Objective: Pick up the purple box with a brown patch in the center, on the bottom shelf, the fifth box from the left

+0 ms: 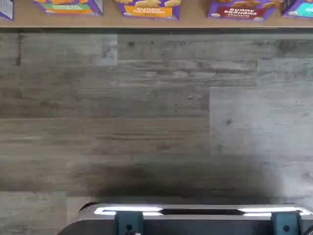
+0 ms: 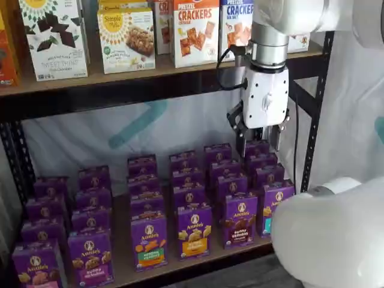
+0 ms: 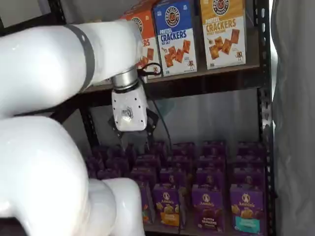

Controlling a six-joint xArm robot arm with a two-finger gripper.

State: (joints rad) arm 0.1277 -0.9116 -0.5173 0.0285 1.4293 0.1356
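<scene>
Approach step: the gripper (image 2: 260, 143) is held above the rear rows, jaws' spread not discernible. The purple box (image 2: 240, 219) stands below and forward of the jaws at the front edge of the bottom shelf (image 2: 180, 264); descent forward is required.

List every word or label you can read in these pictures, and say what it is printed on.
"Annie's", "bunny grahams": the purple box.
"PRETZEL CRACKERS": red carton; blue carton; yellow carton, upper shelf.
"Simple Mills": cookie carton.
"SWEET THINS": white carton.
Smaller print is too blurred to read.
</scene>
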